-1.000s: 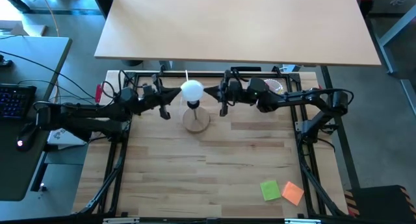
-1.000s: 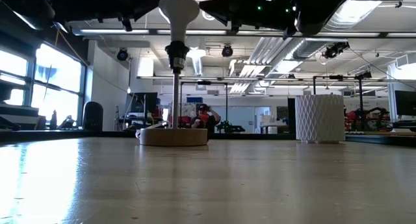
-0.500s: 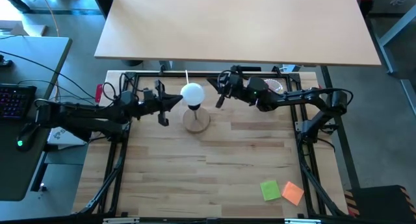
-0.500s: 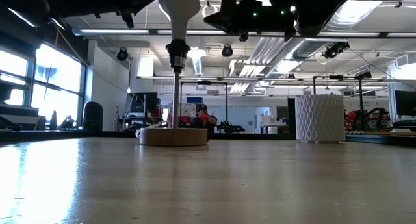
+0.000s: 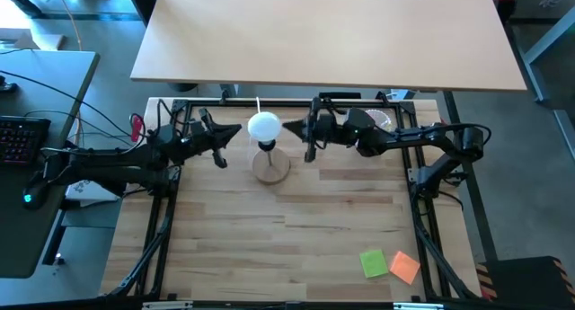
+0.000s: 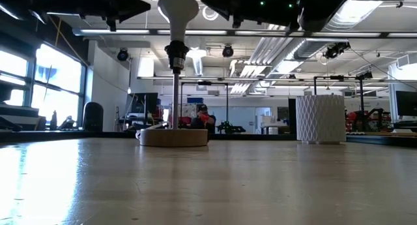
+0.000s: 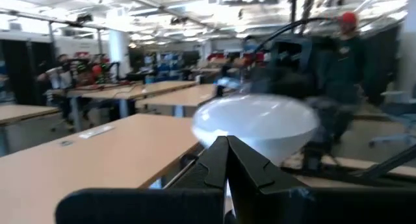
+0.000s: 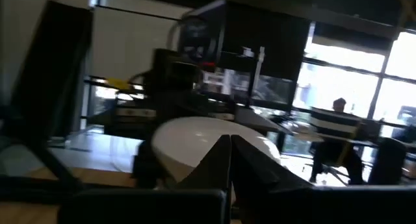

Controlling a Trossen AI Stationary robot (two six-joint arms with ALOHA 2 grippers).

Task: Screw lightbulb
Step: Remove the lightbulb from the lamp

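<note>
Two dark robot arms.
Matte black jointed links with black cables alongside; each ends in two pointed black fingers [image 7: 244,169].

Both arms reach inward, level above the desk: left gripper [image 5: 235,133] and right gripper [image 5: 292,128] face each other, fingers closed.

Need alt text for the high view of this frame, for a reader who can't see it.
Seen from above, a white lightbulb sits in a lamp on a round wooden base at the back of a wooden table. The left claw and right claw, both shut, flank it without touching. Green and orange sticky notes lie near the front right corner.
</note>
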